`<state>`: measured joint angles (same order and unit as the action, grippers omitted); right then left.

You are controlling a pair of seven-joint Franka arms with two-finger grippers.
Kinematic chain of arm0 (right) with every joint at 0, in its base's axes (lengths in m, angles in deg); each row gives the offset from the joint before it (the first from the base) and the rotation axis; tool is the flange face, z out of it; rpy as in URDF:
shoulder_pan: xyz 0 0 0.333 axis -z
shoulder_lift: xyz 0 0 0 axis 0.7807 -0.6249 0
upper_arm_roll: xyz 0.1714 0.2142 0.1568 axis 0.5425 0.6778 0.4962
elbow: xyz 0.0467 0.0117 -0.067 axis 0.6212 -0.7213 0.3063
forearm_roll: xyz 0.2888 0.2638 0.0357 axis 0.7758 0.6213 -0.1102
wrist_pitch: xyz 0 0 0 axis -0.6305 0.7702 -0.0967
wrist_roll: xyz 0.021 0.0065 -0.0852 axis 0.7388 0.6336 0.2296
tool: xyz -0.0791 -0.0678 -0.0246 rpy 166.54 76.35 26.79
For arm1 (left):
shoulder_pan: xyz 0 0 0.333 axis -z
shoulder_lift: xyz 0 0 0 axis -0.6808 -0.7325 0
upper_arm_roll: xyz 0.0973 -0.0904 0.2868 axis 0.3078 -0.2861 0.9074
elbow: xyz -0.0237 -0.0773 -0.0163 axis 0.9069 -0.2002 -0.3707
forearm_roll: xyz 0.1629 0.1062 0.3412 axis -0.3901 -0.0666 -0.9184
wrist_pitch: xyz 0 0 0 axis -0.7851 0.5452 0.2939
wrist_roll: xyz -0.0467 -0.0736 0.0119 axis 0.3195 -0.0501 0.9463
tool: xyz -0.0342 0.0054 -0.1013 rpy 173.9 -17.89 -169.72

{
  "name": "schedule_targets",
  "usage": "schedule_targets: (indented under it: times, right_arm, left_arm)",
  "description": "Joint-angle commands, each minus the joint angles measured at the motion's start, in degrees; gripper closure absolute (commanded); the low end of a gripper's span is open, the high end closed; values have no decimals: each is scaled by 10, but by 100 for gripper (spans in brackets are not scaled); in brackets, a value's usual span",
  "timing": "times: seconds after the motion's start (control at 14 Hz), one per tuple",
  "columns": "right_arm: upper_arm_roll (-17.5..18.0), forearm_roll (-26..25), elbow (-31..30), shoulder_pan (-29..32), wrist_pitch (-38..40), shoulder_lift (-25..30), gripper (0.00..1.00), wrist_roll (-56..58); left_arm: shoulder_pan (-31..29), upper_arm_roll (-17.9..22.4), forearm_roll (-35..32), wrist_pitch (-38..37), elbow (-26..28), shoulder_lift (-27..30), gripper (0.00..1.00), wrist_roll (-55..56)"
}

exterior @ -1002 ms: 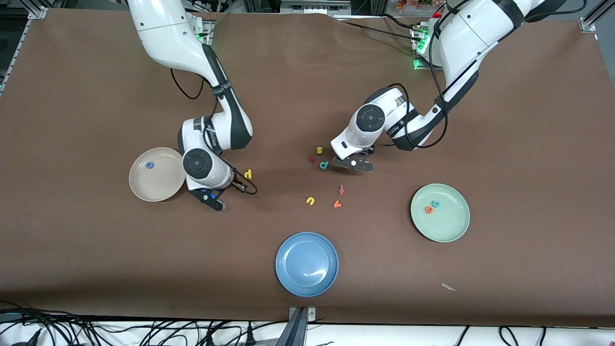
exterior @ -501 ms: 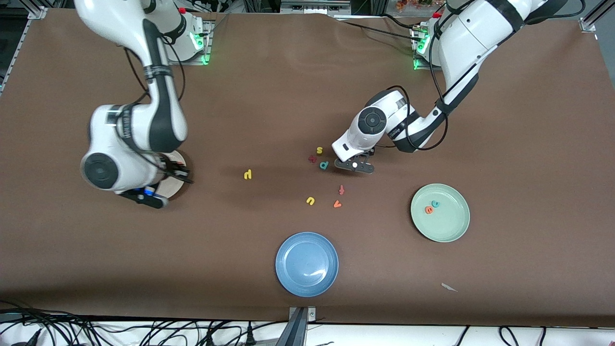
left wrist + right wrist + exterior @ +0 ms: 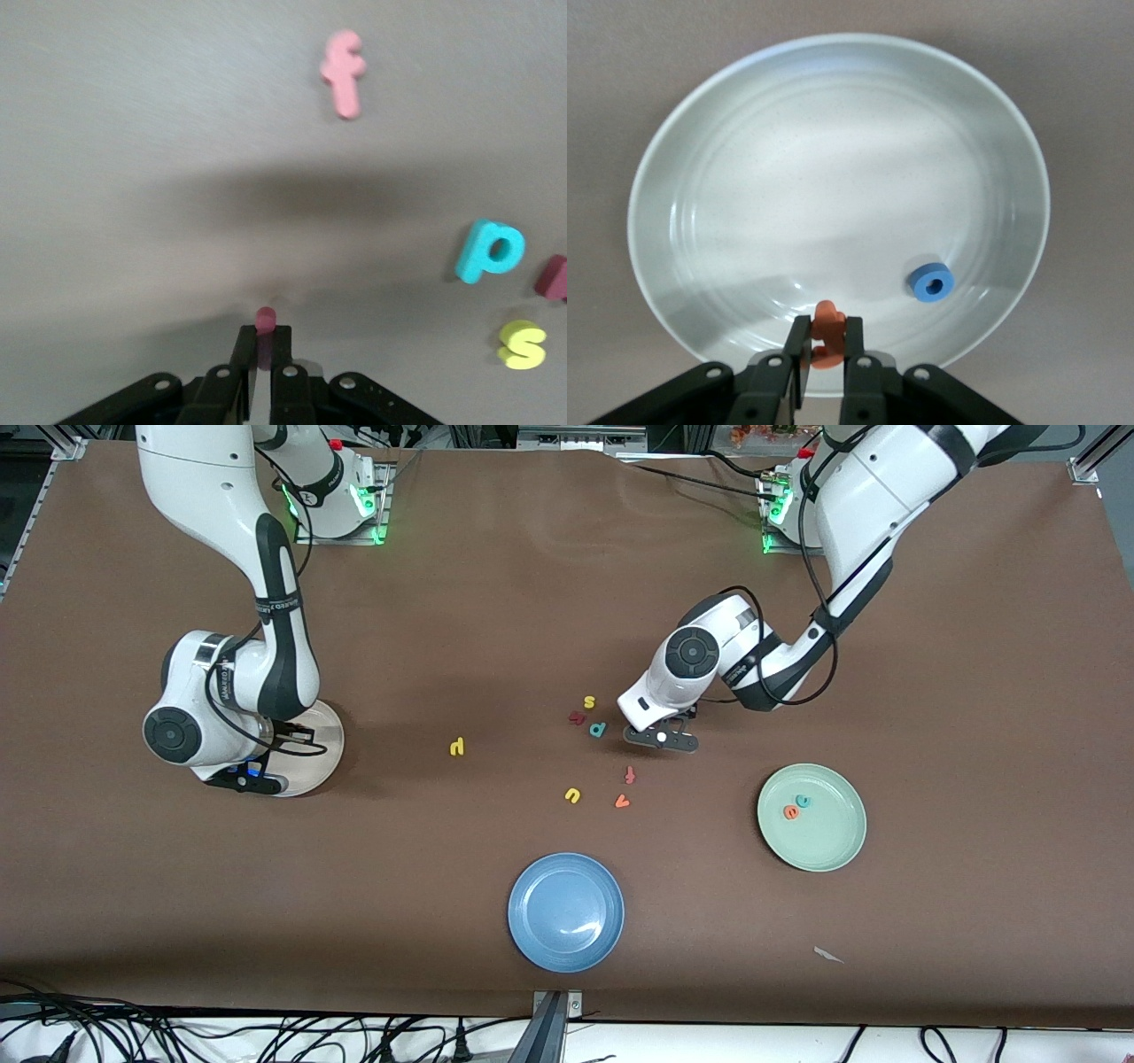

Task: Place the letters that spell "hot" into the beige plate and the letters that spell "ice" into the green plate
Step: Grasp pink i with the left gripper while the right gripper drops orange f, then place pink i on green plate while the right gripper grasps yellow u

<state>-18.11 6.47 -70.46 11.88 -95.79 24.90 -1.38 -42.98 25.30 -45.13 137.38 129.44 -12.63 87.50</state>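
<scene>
The right gripper is hanging over the beige plate near its rim, pinching an orange letter; the blue o is lying in that plate. In the front view this arm is hiding most of the plate. The left gripper is clamping the dark red i among the loose letters, with bare cloth around it. The teal c and orange e are sitting in the green plate. The yellow h is lying alone on open table

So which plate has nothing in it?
The blue plate, nearest the front camera. The green plate holds two letters, and the beige plate holds a blue ring.
</scene>
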Motion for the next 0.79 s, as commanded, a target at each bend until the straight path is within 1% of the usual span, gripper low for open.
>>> schedule_targets:
  times: [0.0, 0.07, 0.14, 0.21, 0.29, 0.43, 0.5, 0.57, 0.64, 0.72]
  right_arm:
    - [-5, 11, -4, -8, -1, 14, 24, 15]
    - [-6, 11, 2, -8, 5, 19, 13, 10]
    - [-6, 12, 11, -9, 15, 28, 9, 8]
    - [-5, 17, 27, -9, 41, 35, 5, 2]
    - [-4, 22, 47, -12, 71, 37, 5, -23]
    - [4, 26, 85, -29, 97, 39, 5, -104]
    - [12, 35, 91, -44, 92, 39, 6, -145]
    - [17, 53, 93, -60, 85, 37, 6, -187]
    - [17, 77, 92, -84, 65, 33, 6, -234]
    - [18, 85, 89, -109, 37, 27, 6, -291]
  left_arm:
    - [-31, 0, -14, -92, -28, 47, 100, -33]
    - [-52, 0, -14, -115, -40, 56, 100, -75]
    - [-71, 0, -13, -121, -49, 58, 100, -120]
    - [-92, 0, -13, -122, -57, 58, 100, -164]
    - [-112, 0, -13, -122, -59, 58, 100, -195]
    - [-144, 4, -15, -122, -59, 57, 100, -250]
    - [-152, 14, -16, -116, -60, 51, 100, -271]
    - [-151, 35, -27, -109, -62, 42, 100, -281]
    - [-149, 43, -54, -101, -79, 26, 100, -282]
    - [-151, 44, -76, -95, -90, 8, 100, -283]
